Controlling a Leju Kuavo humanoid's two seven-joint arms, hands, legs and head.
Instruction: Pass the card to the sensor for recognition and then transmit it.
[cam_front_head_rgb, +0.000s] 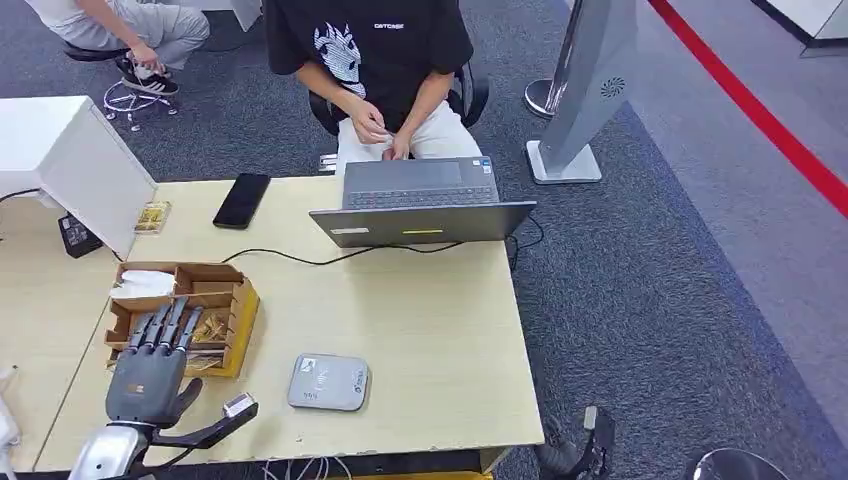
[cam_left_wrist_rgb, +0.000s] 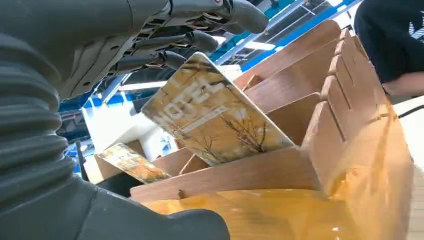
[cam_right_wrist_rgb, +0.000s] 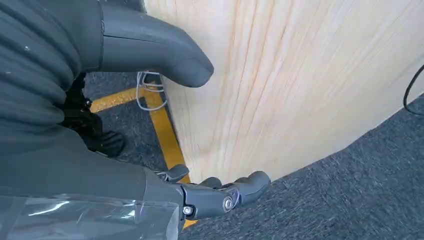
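The left hand (cam_front_head_rgb: 152, 368) reached over the partitioned brown cardboard box (cam_front_head_rgb: 236, 318), dark fingers (cam_left_wrist_rgb: 172, 47) open just above the yellow printed hotel card (cam_left_wrist_rgb: 215, 117) that leaned tilted in a slot; no firm pinch existed. A good lift probably meant closing thumb and fingers squarely, then drawing the card out along its slot. The grey rounded card sensor (cam_front_head_rgb: 328, 382) lay nearby on the pale wooden bench (cam_front_head_rgb: 420, 330). The right hand (cam_right_wrist_rgb: 220, 195) hung beside the bench edge, empty, fingers loosely spread.

Our left hand (cam_left_wrist_rgb: 150, 40): fingers spread just above tilted card (cam_left_wrist_rgb: 215, 120) standing in wooden box (cam_left_wrist_rgb: 280, 170); second card (cam_left_wrist_rgb: 132, 162) beyond.
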